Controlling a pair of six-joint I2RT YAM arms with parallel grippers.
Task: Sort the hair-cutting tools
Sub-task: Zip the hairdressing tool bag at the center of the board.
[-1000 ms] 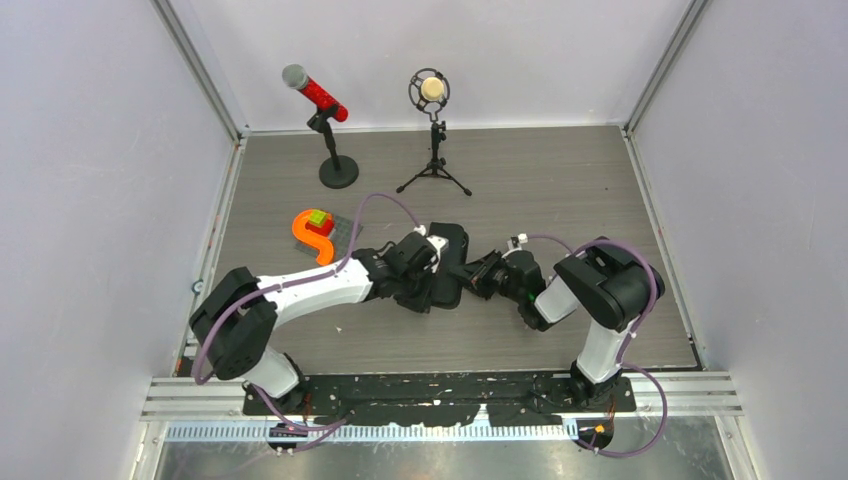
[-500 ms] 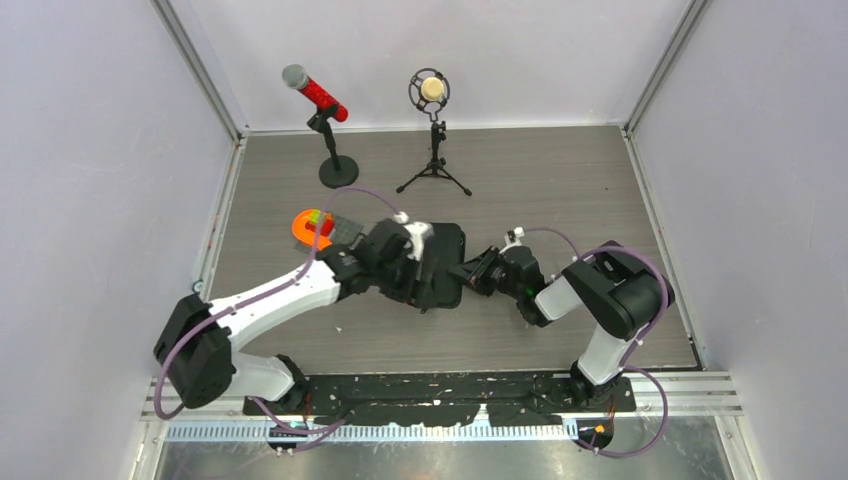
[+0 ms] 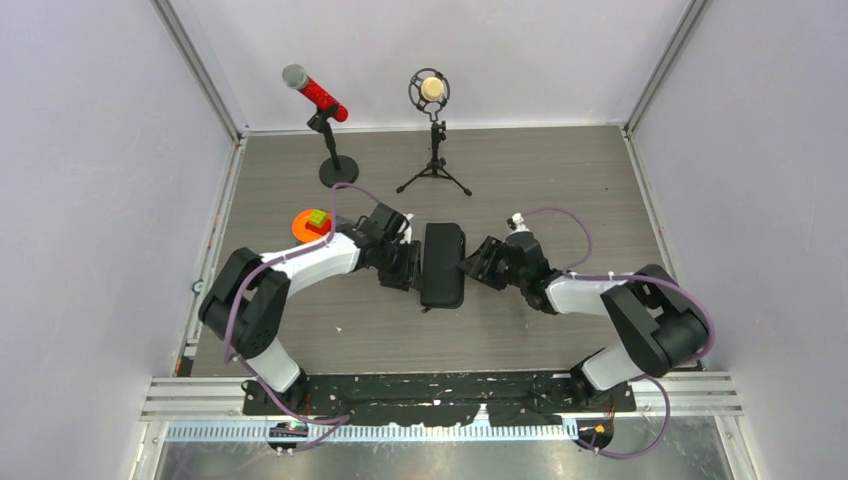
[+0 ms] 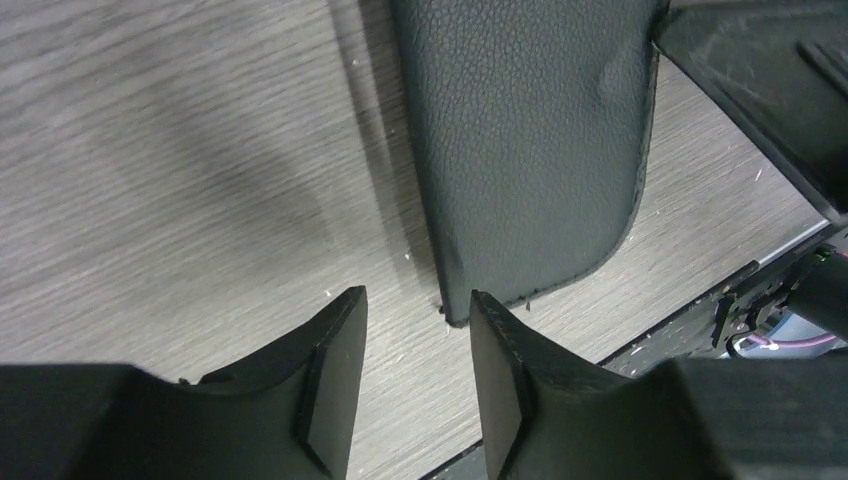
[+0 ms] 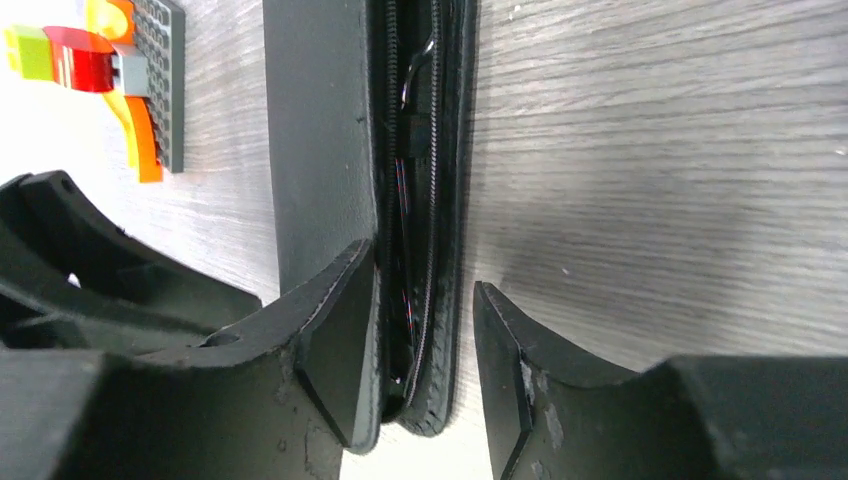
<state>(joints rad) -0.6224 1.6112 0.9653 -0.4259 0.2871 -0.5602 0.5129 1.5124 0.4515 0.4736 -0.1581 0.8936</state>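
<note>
No scissors, comb or hair clips show in any view. The flat black zip case (image 3: 442,265) lies lengthwise mid-table. My left gripper (image 3: 408,268) is low at its left side; in the left wrist view it (image 4: 418,310) is open and empty, its right fingertip beside the case's (image 4: 530,150) near corner. My right gripper (image 3: 468,268) is at the case's right edge. In the right wrist view it (image 5: 425,300) is open and straddles the case's (image 5: 320,120) edge, where the zip (image 5: 432,150) gapes a little onto a dark inside. Its left finger lies against the upper flap; the right finger stands clear.
A red microphone (image 3: 318,97) on a round black base and a cream microphone (image 3: 432,90) on a tripod stand at the back. An orange toy with coloured bricks (image 3: 312,225) on a grey plate sits left of my left arm, and shows in the right wrist view (image 5: 130,80).
My left arm has drawn back off the case to its left side. My right gripper has stayed at the case's right edge. The case now lies uncovered.
</note>
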